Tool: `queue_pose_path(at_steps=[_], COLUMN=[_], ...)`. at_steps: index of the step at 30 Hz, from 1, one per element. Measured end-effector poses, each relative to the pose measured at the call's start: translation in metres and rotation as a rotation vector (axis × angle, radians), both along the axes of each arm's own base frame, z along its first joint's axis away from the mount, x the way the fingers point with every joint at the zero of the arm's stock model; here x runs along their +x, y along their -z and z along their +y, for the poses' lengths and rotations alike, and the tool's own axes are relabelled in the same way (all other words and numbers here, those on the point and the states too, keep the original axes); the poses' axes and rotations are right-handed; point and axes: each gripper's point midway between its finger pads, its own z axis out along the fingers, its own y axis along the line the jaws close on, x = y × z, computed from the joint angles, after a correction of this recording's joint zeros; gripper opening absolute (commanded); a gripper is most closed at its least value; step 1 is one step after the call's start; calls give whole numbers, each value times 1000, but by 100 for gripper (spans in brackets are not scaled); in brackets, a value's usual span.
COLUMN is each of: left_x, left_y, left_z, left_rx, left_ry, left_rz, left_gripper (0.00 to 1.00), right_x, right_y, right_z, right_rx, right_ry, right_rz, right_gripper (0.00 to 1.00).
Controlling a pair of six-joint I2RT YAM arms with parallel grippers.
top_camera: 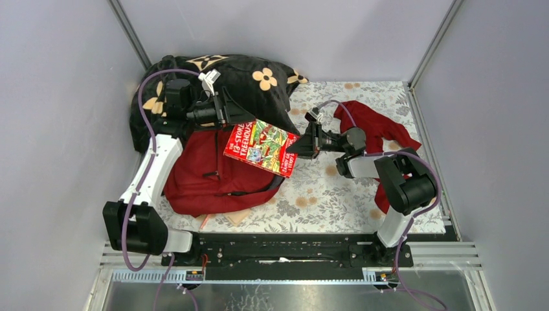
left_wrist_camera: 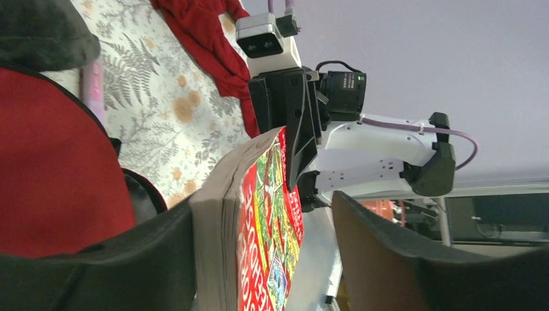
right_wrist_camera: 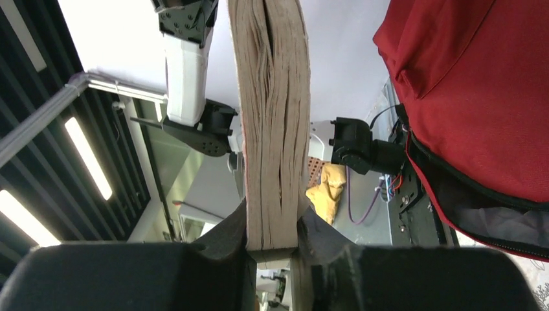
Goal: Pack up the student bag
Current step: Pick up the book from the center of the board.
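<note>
The dark-red student bag [top_camera: 210, 175] lies on the floral mat, left of centre; it also shows in the left wrist view [left_wrist_camera: 52, 168] and the right wrist view [right_wrist_camera: 472, 97]. A red and green paperback book [top_camera: 262, 148] hangs in the air over the bag's right edge. My right gripper [top_camera: 299, 146] is shut on the book's right end, with the page block [right_wrist_camera: 272, 129] pinched between both fingers [right_wrist_camera: 223, 233]. My left gripper [top_camera: 236, 120] is open around the book's other end [left_wrist_camera: 259, 220]. One finger [left_wrist_camera: 149, 253] rests against the pages; the other stands apart from the cover.
A black plush blanket with orange flowers [top_camera: 239, 78] is heaped at the back left behind the bag. A limp red garment [top_camera: 372, 126] lies at the back right under the right arm. A flat brown item [top_camera: 223, 219] pokes out under the bag's near edge. Grey walls enclose the mat [top_camera: 324, 188].
</note>
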Motion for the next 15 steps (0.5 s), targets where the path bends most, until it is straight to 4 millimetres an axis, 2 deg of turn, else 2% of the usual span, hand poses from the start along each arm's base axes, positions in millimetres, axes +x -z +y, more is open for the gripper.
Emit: queue_pose_path(at_steps=[6, 9, 15], left_x=[-8, -10, -10], left_y=[12, 14, 12], left_z=[-1, -1, 0], left_rx=[-4, -4, -1], left_ry=[33, 37, 31], left_rz=[26, 35, 15], left_gripper=[31, 0, 0], right_x=[-4, -6, -1], right_y=[-6, -4, -2], right_z=[0, -1, 0], right_rx=[-5, -10, -36], right_ry=[-45, -54, -49], right_rz=[-56, -88, -117], right_gripper=[0, 0, 0])
